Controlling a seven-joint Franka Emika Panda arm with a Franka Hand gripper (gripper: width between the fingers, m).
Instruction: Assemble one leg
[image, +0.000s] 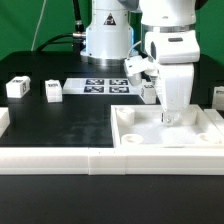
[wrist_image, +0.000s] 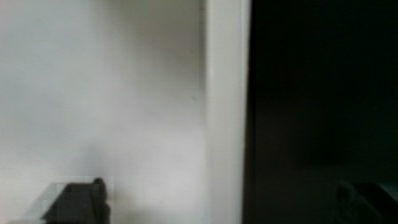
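Two legs, small white blocks with tags, stand on the black table at the exterior view's left (image: 15, 87) (image: 52, 90). A third leg (image: 148, 93) stands just behind the big white tray-like part (image: 135, 137). A fourth (image: 219, 96) is at the right edge. My gripper (image: 172, 117) reaches down low over the tray-like part near its far wall. In the wrist view the gripper (wrist_image: 221, 204) is open and empty. Its dark fingertips (wrist_image: 75, 202) sit wide apart, one over the white surface (wrist_image: 107, 100) and one over the black table.
The marker board (image: 105, 85) lies at the back centre in front of the robot's base. A long white rail (image: 60, 160) runs along the table's front edge, and a white piece (image: 4, 122) stands at the left edge.
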